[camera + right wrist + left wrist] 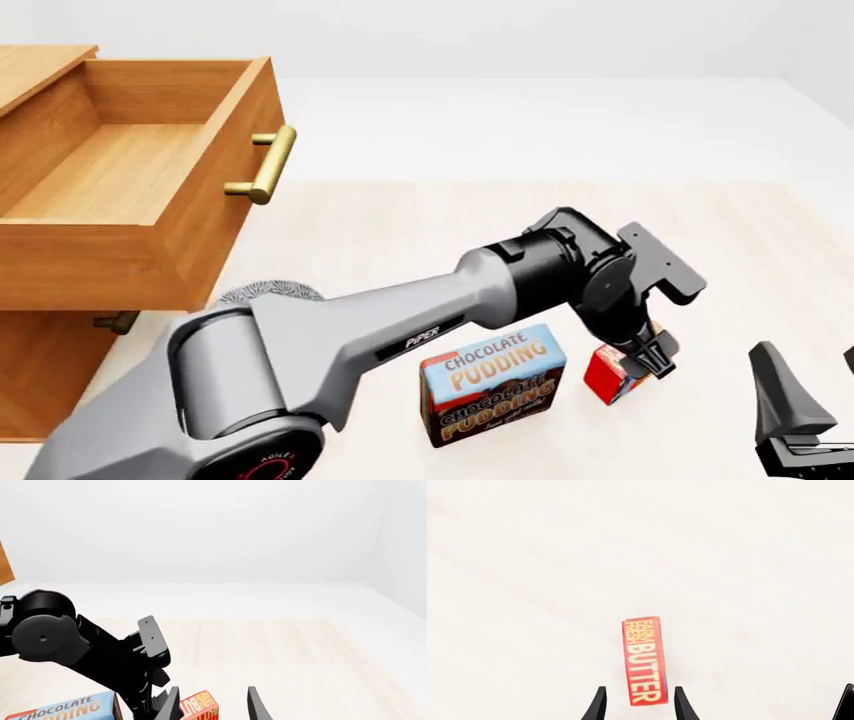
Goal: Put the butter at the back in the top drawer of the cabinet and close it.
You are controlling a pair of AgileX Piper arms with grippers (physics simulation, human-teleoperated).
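The butter [643, 660] is a small red box with pale yellow "BUTTER" lettering, lying on the pale table just right of the pudding box, as the front view [611, 372] shows. My left gripper [639, 692] is open, with one finger on each side of the butter's near end and a small gap on both sides; in the front view it [643, 366] hangs over the box. My right gripper [212, 692] is open and empty at the near right [801, 415]. The top drawer [200, 235] of the cabinet [54, 380] is pulled open and looks empty.
The blue-and-brown Chocolate Pudding box [491, 388] stands just left of the butter. The left arm [374, 340] stretches across the table's front. The drawer's brass handle [267, 165] juts toward the table. A lower drawer handle [118, 322] shows under the open drawer.
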